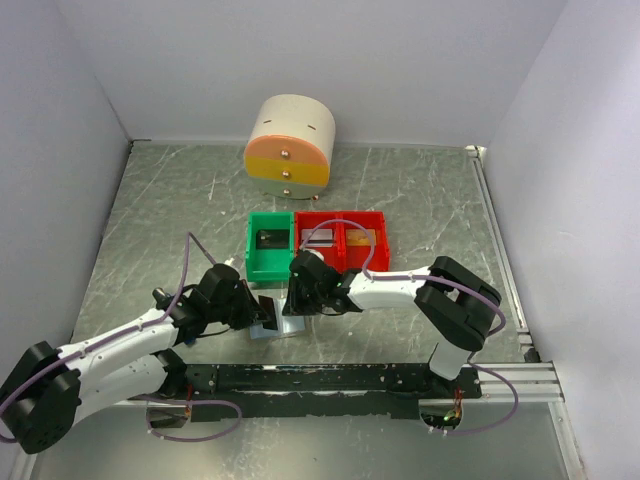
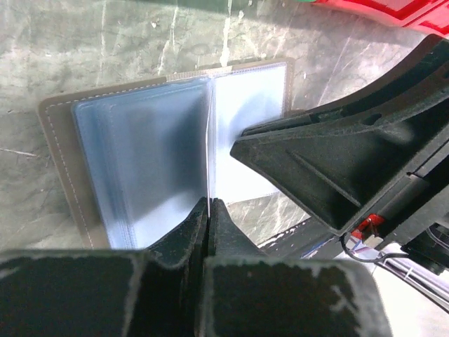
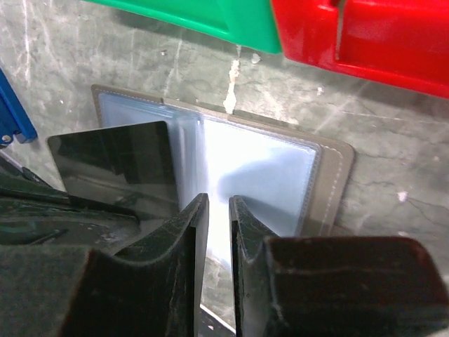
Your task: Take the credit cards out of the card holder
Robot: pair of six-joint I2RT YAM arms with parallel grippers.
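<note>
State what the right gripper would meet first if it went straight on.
The holder, its pale blue page lying directly ahead of the right gripper; the jaws may already touch it, though depth is unclear.

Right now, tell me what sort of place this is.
Probably a robot test booth: plain white walls box in a marbled table holding a mounting rail, a green bin and a red bin.

Item one: plain white walls (image 1: pixel 350 60), closing in my view on three sides. Item two: grey-green marbled tabletop (image 1: pixel 170 200), streaked pale, evenly lit. Item three: round drawer unit (image 1: pixel 288 145), cream, yellow and orange, against the back wall. Item four: green bin (image 1: pixel 250 252) and red bins (image 1: pixel 340 214), side by side mid-table.
</note>
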